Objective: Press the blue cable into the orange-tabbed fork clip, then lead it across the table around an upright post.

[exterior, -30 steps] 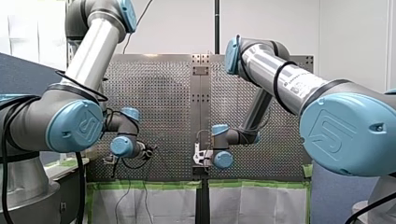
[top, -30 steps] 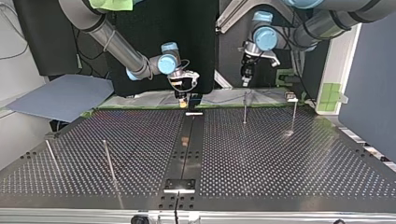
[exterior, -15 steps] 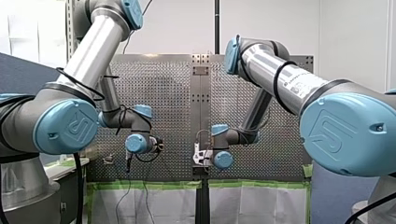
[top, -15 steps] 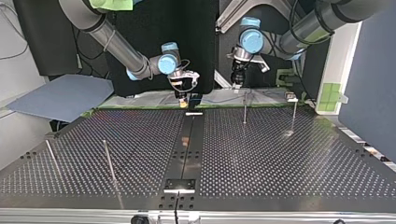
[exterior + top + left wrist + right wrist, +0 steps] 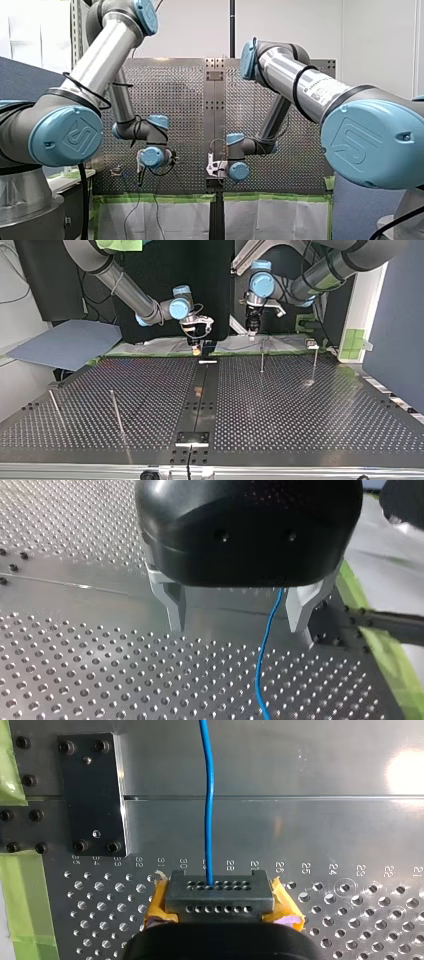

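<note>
Early stage. Your right gripper (image 5: 220,892) has its fingers clamped on the dark block at the blue cable's end, at the tabletop's (image 5: 300,410) far edge in top view. The left gripper (image 5: 237,625) has fingers apart w/ the cable btwn them, ungripped. Can't make out the fork clip. No cable round any post (image 5: 262,356) yet, so I'd judge both steps are left.

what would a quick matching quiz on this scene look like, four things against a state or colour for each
Things:
1. left gripper
2. right gripper
3. tape
4. post

States:
a. green
b. standing upright
c. shut on the dark block at the blue cable's end
d. fingers apart, blue cable passing between them

Pairs: 1-d; 2-c; 3-a; 4-b
</note>
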